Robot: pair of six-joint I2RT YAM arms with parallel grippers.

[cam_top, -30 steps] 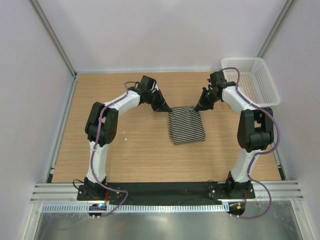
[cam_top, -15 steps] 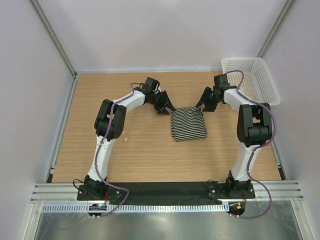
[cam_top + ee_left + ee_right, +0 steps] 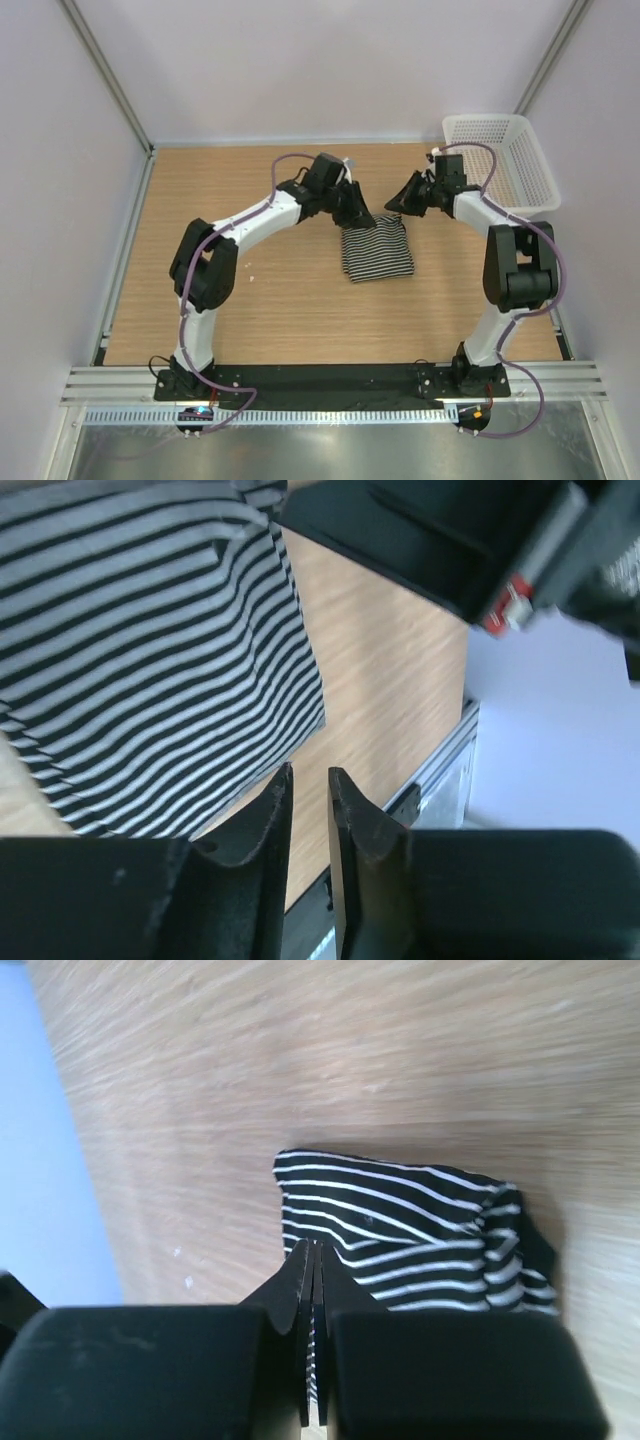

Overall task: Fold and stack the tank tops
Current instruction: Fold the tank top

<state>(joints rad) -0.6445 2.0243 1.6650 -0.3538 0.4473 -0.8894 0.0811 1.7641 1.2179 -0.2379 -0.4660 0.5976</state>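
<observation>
Squaring off the fold looks like the job now: the striped tank top [image 3: 375, 250] lies folded small at the middle of the table [image 3: 250, 290], so any touch should be a light, flat press along its 12 o'clock edge, not a drag that pulls the layers open. Reaching long and low, the left claw [image 3: 366, 218] sits over the top's 11 o'clock corner, fingers [image 3: 268, 825] barely parted and empty, while the right claw [image 3: 394, 205] hangs off the 1 o'clock corner, clenched on nothing.

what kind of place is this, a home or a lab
Probably a robotics lab work cell: aluminium frame and plain walls enclose a wooden table, two robot arms are bolted to its near rail.
</observation>
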